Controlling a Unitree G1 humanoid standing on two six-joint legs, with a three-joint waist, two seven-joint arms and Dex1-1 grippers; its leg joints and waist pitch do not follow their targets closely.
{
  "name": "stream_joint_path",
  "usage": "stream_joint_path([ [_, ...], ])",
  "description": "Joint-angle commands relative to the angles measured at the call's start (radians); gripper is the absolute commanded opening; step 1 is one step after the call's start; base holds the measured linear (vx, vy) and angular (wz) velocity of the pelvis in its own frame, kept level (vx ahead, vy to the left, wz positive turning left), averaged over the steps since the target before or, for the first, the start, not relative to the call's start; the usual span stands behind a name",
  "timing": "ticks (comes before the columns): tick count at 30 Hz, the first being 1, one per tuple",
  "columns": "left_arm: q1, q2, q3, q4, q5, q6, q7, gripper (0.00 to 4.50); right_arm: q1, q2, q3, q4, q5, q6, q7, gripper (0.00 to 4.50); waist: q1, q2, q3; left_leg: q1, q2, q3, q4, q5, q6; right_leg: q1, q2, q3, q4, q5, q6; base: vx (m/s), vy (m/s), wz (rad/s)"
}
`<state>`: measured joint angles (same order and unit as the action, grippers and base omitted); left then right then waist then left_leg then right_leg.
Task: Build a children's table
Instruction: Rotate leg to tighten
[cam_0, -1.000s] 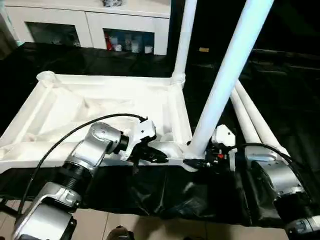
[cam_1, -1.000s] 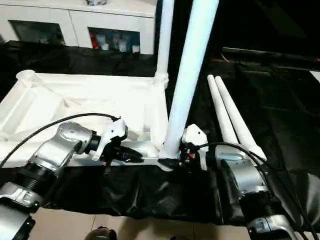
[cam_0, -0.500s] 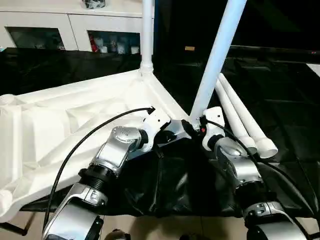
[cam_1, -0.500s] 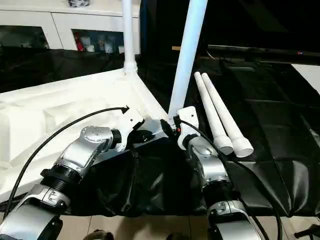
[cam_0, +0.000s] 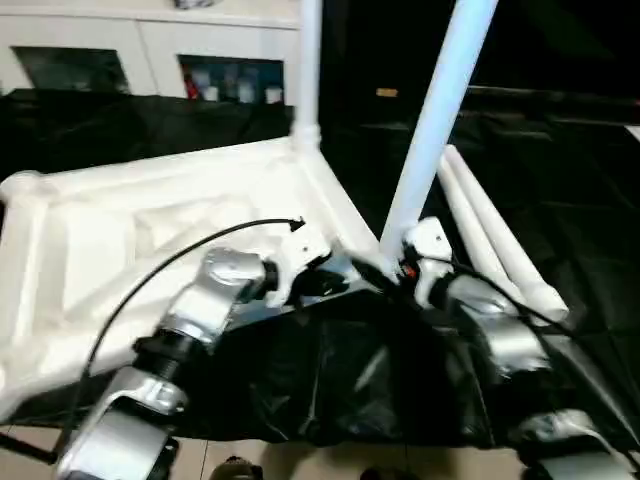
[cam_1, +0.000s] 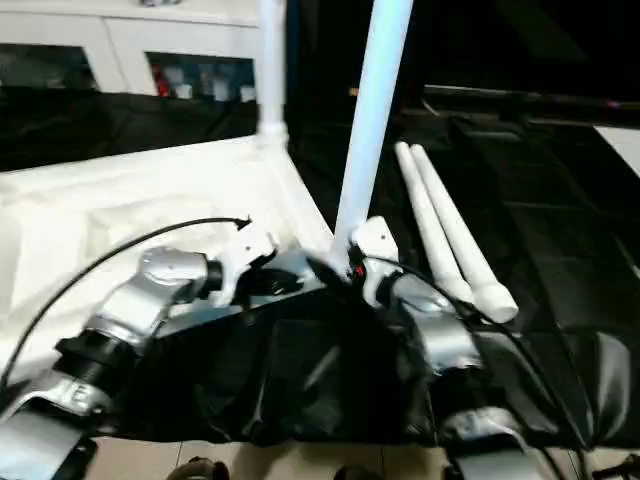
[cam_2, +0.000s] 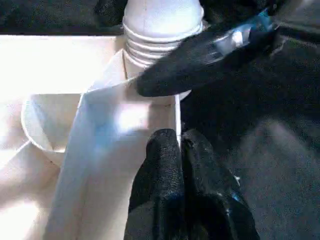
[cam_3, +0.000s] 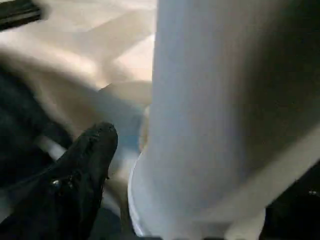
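The right gripper (cam_0: 392, 272) was clamped around the foot of a long white tapered plastic tube leg (cam_0: 432, 130), one black finger (cam_3: 82, 172) pressed against its side right where the ribbed end met the round corner socket (cam_2: 150, 55) of the large white plastic table top (cam_0: 150, 230). The left gripper (cam_0: 335, 278) sat just beside that same socket; its two black fingers (cam_2: 172, 185) were squeezed together on the thin white rim wall (cam_2: 176, 117) of the top, pinning it down.

The leg leaned a little away from the top instead of standing straight out of the socket, so to my eye it was not fully home yet. Doing this well would mean bringing the leg square to the socket first, then pushing or turning it down along its own axis, while the left gripper kept the top from sliding on the black sheet (cam_0: 370, 380). A grip so low on a long tube gives little leverage, so any sideways shove could jam the ribs.

Beyond the socket, another white leg (cam_0: 308, 65) already stood upright in the far corner. Two more white tube legs (cam_0: 490, 235) lay side by side, touching, on the sheet near the socket, on the right arm's side.
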<state>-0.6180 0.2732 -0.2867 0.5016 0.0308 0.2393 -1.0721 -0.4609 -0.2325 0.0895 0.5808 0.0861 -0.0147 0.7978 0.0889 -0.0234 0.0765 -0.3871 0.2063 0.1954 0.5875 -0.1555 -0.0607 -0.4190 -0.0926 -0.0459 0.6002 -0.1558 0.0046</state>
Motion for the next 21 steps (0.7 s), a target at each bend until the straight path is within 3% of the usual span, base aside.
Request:
stream_joint_path([
  [1, -0.01, 0.007, -0.022, -0.048, -0.052, -0.027, -0.103, 0.0, 0.032, -0.041, 0.054, -0.071, 0.047, 0.022, 0.165, 3.99, 0.003, -0.002, -0.085, 0.024, 0.02, -0.007, -0.068, -0.249, 0.048, 0.052, -0.039, 0.028, -0.059, -0.189, -0.239, 0.0, 0.0, 0.0],
  [9, -0.022, 0.059, -0.033, -0.032, -0.07, -0.028, -0.207, 0.0, 0.067, -0.12, 0.093, -0.148, 0.094, 0.067, 0.334, 3.99, 0.014, -0.003, -0.08, 0.028, 0.025, -0.007, -0.072, -0.311, 0.025, 0.046, -0.044, 0.03, -0.069, -0.302, -0.22, 0.0, 0.0, 0.0],
  [21, -0.024, 0.063, -0.027, -0.008, -0.061, -0.039, -0.21, 0.0, 0.088, -0.126, 0.108, -0.166, 0.094, 0.088, 0.367, 2.94, 0.024, -0.007, -0.084, 0.025, 0.023, -0.009, -0.07, -0.281, 0.018, 0.046, -0.046, 0.029, -0.067, -0.3, -0.211, 0.0, 0.0, 0.0],
])
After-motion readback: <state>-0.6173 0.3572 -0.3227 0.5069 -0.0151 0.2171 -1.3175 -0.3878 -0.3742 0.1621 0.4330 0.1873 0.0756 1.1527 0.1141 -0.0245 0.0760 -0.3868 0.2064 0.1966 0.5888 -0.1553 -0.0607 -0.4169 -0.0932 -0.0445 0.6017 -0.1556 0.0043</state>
